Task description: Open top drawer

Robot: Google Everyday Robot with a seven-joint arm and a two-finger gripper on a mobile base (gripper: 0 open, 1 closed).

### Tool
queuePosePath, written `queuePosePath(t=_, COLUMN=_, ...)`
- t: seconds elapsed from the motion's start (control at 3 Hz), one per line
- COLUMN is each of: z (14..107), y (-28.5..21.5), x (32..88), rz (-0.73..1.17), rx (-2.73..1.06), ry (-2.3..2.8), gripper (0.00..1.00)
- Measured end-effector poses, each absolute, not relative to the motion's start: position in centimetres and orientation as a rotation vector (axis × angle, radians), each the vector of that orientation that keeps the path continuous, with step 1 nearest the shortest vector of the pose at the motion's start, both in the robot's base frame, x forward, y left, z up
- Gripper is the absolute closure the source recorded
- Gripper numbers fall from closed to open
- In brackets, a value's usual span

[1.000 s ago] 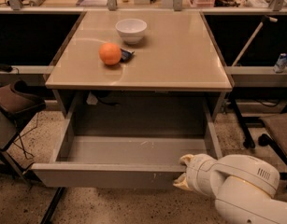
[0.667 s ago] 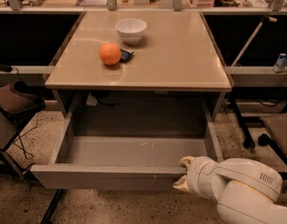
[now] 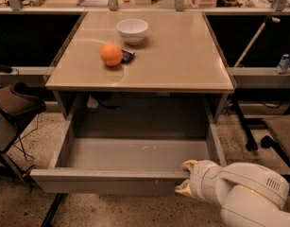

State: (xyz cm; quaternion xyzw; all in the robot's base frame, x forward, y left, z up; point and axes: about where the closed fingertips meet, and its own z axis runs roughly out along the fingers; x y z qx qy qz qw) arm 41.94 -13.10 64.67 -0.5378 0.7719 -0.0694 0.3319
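Observation:
The top drawer (image 3: 106, 179) is a wide, shallow grey drawer under the beige desk top (image 3: 182, 56). It stands pulled far out toward me, and its grey inside is bare but for a small white thing and a dark cable at the back left. Small white scuff marks show on its front panel right of centre. My gripper (image 3: 186, 176) is at the right end of the drawer's front panel, with one pale fingertip over the top edge and one below in front. The white arm runs off to the lower right.
On the desk top sit an orange (image 3: 111, 54), a white bowl (image 3: 132, 30) and a small dark object (image 3: 127, 56). A brown chair (image 3: 14, 103) stands at the left, another chair (image 3: 281, 131) at the right. A cluttered shelf runs along the back.
The drawer has slid a little further out toward me, with the gripper moving along at its front panel. The objects on the desk have not moved.

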Motion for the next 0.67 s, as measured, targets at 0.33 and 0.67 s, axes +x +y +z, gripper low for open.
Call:
queuePosePath(t=0.33, z=64.90, y=-13.03, x=41.26, rz=-0.172, rx=-1.380, ry=2.018, gripper=1.00)
queuePosePath(t=0.67, z=64.98, y=-13.01, x=41.12, rz=-0.171, rx=-1.375, ry=2.018, gripper=1.00)
